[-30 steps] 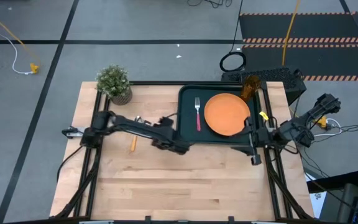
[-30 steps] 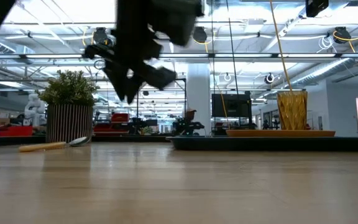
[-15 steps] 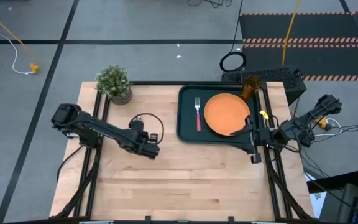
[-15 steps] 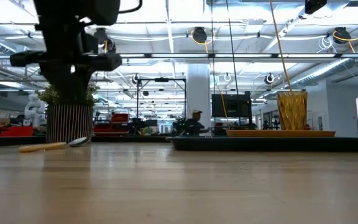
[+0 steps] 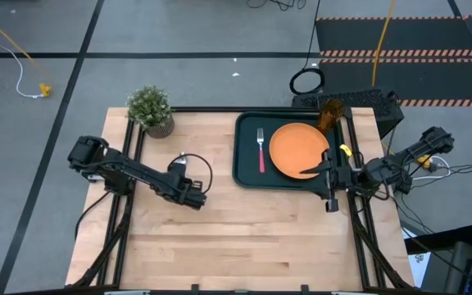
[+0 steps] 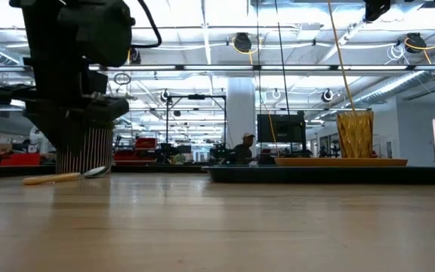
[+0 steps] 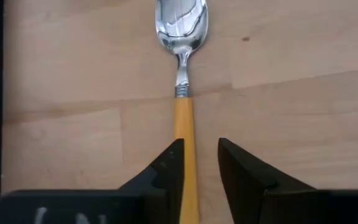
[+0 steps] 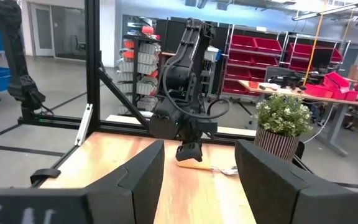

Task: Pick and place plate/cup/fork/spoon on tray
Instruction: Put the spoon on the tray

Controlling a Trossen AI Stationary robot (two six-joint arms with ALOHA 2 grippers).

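Observation:
The spoon (image 7: 184, 118), with a silver bowl and an orange handle, lies flat on the wooden table at the left; it also shows in the low view (image 6: 59, 178). My left gripper (image 7: 201, 144) hangs just over the handle, pointing down, its fingers a narrow gap apart. One finger stands over the handle and the other beside it. The orange plate (image 5: 299, 150), the red-handled fork (image 5: 260, 150) and the amber cup (image 5: 329, 115) sit on the dark green tray (image 5: 247, 175). My right gripper (image 5: 322, 187) is open and empty at the tray's near right corner.
A potted green plant (image 5: 151, 111) stands at the table's far left corner, just behind the spoon. The tray takes up the far right part of the table. Bare wood (image 5: 244, 238) lies toward the near edge.
My left gripper has moved from beside the tray's left edge toward the table's left and has come down over the spoon's handle. The spoon has stayed where it was.

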